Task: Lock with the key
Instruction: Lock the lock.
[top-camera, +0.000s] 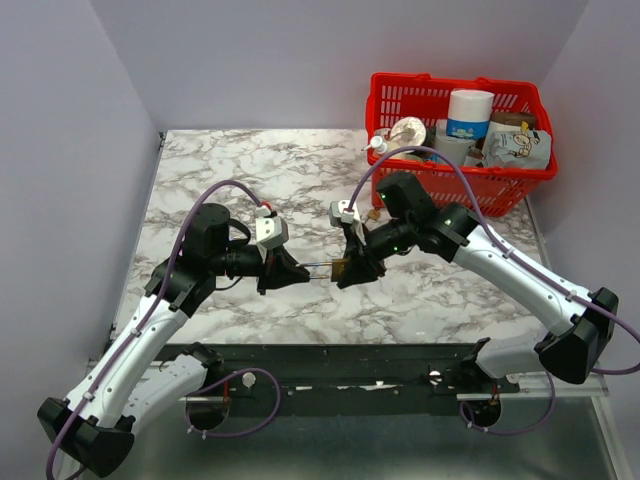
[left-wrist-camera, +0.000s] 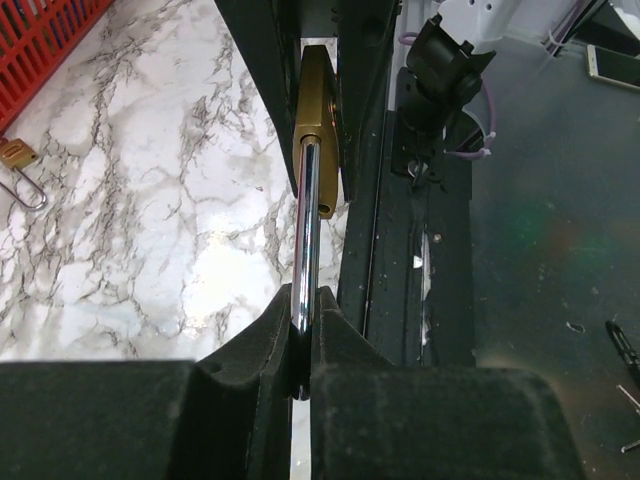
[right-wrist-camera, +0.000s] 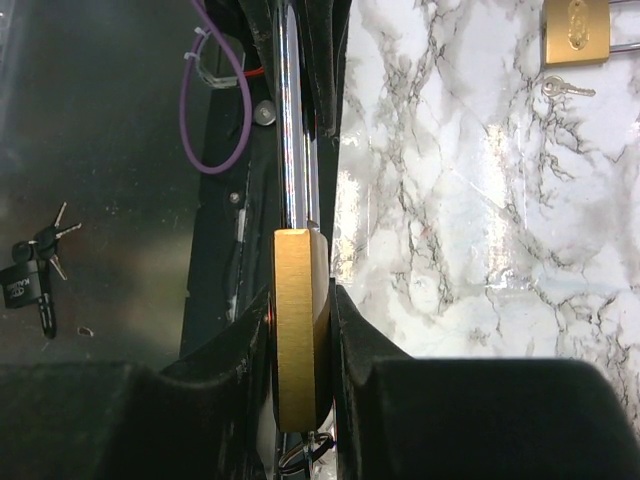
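Padlock (top-camera: 338, 268) is hanging in the air over the middle of the surface (top-camera: 250, 170), held between the two arms. The right pincer (right-wrist-camera: 300, 300) is clenching its brass body by both flat sides, while the left pincer (left-wrist-camera: 303, 305) is grasping the chrome shackle (left-wrist-camera: 307, 220), which is running straight from its fingers to that body. A key (right-wrist-camera: 566, 88) is lying on the marble just beside a second padlock (right-wrist-camera: 575, 30), on the left side, away from the red basket (top-camera: 505, 190) that is sitting in the far right corner. Whether the shackle is sitting latched in the body, I cannot tell.
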